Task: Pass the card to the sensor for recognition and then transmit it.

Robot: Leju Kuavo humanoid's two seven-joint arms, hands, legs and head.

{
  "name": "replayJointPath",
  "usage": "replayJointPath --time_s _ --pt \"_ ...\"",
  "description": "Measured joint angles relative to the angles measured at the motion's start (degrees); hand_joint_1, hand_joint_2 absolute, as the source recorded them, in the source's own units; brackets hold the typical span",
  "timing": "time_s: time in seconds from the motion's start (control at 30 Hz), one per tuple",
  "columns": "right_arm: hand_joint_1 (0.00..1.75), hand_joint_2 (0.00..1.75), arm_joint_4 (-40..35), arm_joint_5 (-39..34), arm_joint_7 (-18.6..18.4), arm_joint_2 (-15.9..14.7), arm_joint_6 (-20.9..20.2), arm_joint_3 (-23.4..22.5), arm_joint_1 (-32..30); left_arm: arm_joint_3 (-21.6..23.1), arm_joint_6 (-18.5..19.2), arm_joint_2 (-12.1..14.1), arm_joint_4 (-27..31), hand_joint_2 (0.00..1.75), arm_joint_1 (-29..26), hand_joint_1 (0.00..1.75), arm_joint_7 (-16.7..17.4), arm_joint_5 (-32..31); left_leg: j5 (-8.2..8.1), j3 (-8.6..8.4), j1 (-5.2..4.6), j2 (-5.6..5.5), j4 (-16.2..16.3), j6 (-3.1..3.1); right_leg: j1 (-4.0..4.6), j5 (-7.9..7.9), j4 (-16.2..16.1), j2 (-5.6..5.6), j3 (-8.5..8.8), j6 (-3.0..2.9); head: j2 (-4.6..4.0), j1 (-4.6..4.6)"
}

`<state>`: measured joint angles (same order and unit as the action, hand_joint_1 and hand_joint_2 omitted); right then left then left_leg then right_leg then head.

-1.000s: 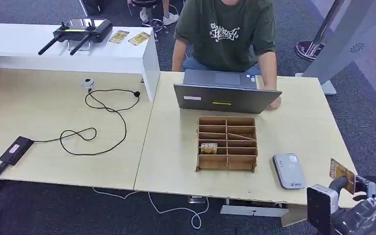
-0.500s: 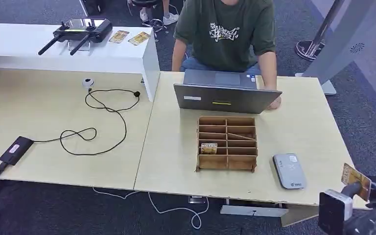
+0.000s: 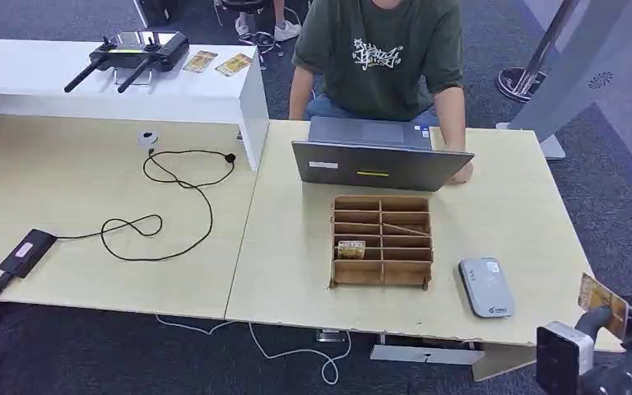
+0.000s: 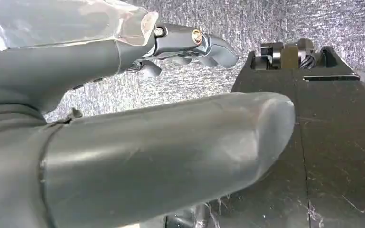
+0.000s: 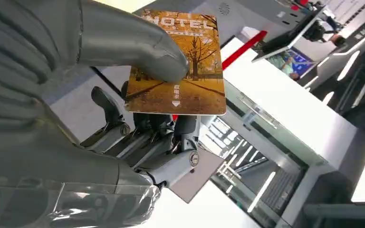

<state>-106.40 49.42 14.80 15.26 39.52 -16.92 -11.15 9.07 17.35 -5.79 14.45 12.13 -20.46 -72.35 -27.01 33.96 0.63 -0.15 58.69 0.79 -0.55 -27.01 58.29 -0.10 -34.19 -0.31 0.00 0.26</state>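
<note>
Pinching the hotel card (image 5: 178, 66) between thumb and fingers, the right hand (image 3: 625, 341) holds it upright off the table's (image 3: 510, 222) near corner, face exposed, presumably for presenting; the left hand (image 4: 123, 118) hangs low, fingers apart, holding nothing. Farther in lies the grey sensor (image 3: 486, 286); beyond, a cardboard organiser (image 3: 382, 240), a laptop (image 3: 378, 163), a seated person (image 3: 378, 49).

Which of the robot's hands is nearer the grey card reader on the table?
Right. The right hand, holding the card, sits just off the table edge beside the card reader; the left hand hangs by the robot's body.
</note>
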Motion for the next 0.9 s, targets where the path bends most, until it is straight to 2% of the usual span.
replayJointPath --time_s 0.03,0.07,0.17,0.37,0.43,0.67,0.9 --pt "1.47 1.75 -0.24 0.45 0.50 0.00 0.00 0.00 0.01 0.00 0.04 -0.02 0.00 0.00 0.01 0.00 -0.02 -0.02 0.00 0.00 0.00 -0.01 0.00 0.00 0.00 0.00 0.00 0.00 0.01 0.00 0.00 0.00" --pt "1.52 1.75 -0.39 1.27 0.85 0.00 0.00 0.00 0.03 -0.02 0.09 -0.09 0.00 0.00 0.01 0.00 -0.02 -0.02 0.00 0.01 0.00 -0.01 0.00 0.00 0.00 0.00 0.00 0.00 0.01 0.00 0.00 0.00" --pt "1.47 1.75 -0.33 7.53 1.29 0.00 -0.02 0.02 0.85 0.00 0.44 -0.22 0.00 0.00 0.13 0.00 -0.39 -0.28 0.00 0.03 0.00 -0.01 0.00 0.00 0.00 0.00 0.01 -0.01 0.02 0.00 0.00 0.00" --pt "1.61 1.75 1.40 18.68 1.02 -0.41 -0.02 0.89 4.60 0.52 2.03 -0.61 0.00 0.00 1.01 0.00 -0.77 -1.22 0.03 0.02 0.00 -0.11 0.00 -0.01 0.00 0.01 0.03 -0.15 0.10 0.00 0.00 0.02" --pt "1.55 1.75 2.06 21.91 0.20 -0.68 -0.02 1.49 6.60 0.96 2.47 -0.77 0.00 0.00 1.43 0.00 -1.05 -1.40 0.04 0.00 0.00 -0.10 0.00 -0.01 0.00 0.03 0.03 -0.15 0.13 0.00 0.00 0.04" --pt "1.57 1.75 4.57 29.11 -4.09 -1.70 -0.02 4.33 12.26 1.79 3.28 -1.05 0.00 0.00 2.24 0.00 -1.22 -1.70 0.04 -0.07 0.00 -0.11 0.00 -0.01 0.00 0.03 0.03 -0.15 0.15 0.00 0.00 0.02" --pt "1.64 1.75 5.95 29.77 -4.61 -1.79 -0.02 5.55 13.92 1.90 3.30 -1.05 0.00 0.00 2.30 0.00 -1.25 -1.73 0.04 -0.05 0.00 -0.12 0.00 -0.01 0.00 0.01 0.03 -0.16 0.15 -0.01 0.00 0.02"
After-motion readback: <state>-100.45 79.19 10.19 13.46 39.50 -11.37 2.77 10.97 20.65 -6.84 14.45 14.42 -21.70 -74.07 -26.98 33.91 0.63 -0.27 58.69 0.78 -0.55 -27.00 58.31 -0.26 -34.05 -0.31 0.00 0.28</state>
